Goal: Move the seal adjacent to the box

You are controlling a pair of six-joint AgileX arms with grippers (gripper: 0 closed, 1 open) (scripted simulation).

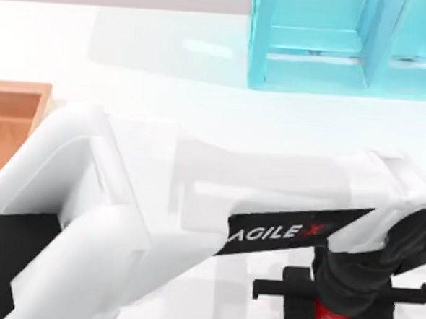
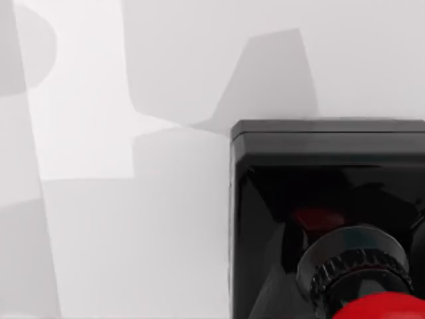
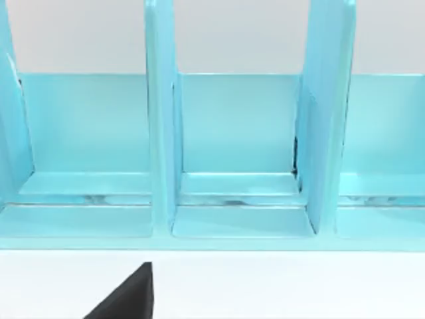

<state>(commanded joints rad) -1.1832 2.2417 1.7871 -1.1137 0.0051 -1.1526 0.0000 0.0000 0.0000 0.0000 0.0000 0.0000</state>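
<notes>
White tabletop (image 1: 168,63) fills the scene, with a light-blue shelf unit (image 1: 336,44) standing at the far edge, right of the middle in the top view. At the table's left edge lies the box (image 1: 13,118), its light tan rim and orange-brown inside partly covered by the broad white body of the left arm (image 1: 108,218), which stretches across the near part of the table from the left toward the right. At its end, close to the near edge on the table's right side, the left gripper (image 1: 331,304) hangs over the seal (image 1: 328,316), whose red knob peeks out beneath the black wrist hardware. The left wrist view looks down on the seal (image 2: 332,219) from very close: the glossy black square base sits flat on the table, with the ribbed black collar and the red knob at the frame's lower corner. Whether the left gripper is closed around the knob or merely held about it cannot be told. The seal lies well apart from the box, on the opposite side of the table. The right wrist view faces the shelf unit (image 3: 232,146) and its upright dividers across the bare table, with a dark tip of the right gripper (image 3: 129,296) at the frame's lower edge; how wide it stands cannot be told.
</notes>
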